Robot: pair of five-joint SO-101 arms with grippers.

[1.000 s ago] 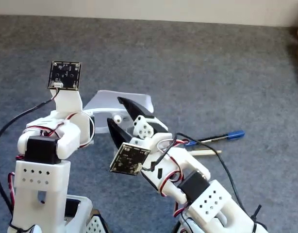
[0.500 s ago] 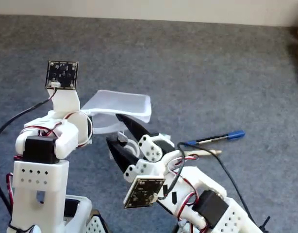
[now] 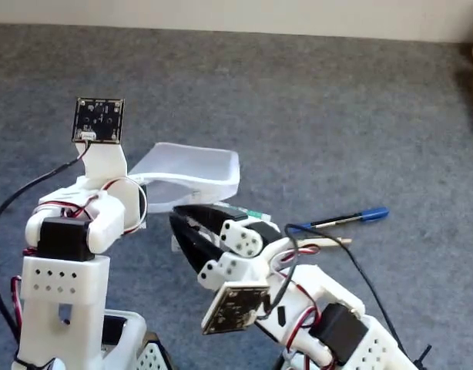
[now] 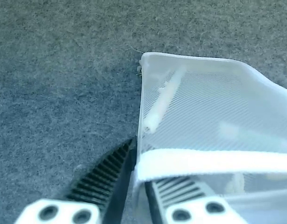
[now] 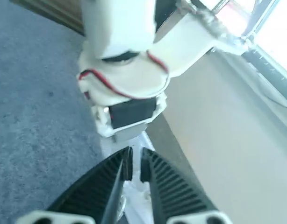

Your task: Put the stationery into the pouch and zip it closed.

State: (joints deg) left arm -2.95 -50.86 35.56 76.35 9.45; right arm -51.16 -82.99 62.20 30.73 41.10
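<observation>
**Inspector:** What carried the setup, and where did the arms stand?

**Technician:** A grey carpeted floor [image 3: 337, 100] carried everything. The left arm [image 3: 67, 262] and the right arm [image 3: 321, 308] stood side by side on it, both wrists turned toward the space between them.

**Inspector:** Location of the pouch?

**Technician:** The translucent white pouch [image 3: 194, 166] extended away from the left gripper [image 4: 136, 172], mouth open. Its jaws were clamped on the pouch [image 4: 213, 112] at the white zip band, one outside the mesh wall and one under it.

**Inspector:** Condition of the right gripper?

**Technician:** The right gripper [image 5: 133, 161] had its jaws drawn together, with a thin slit between the tips. Whether anything sat in that slit could not be determined. In the high view, the right gripper [image 3: 179, 216] pointed at the left arm, just beside the near edge of the pouch.

**Inspector:** Loose stationery?

**Technician:** A pen [image 3: 344, 219] with a blue cap lay on the floor behind the right gripper, beside that arm's wrist, well apart from the left gripper. A wooden stick [image 3: 329, 242] lay just beside the pen, on the side nearer the right arm's base.

**Inspector:** Contents of the pouch?

**Technician:** A pale rod-shaped item [image 4: 162, 100] showed through the mesh, just ahead of the left gripper.
</observation>
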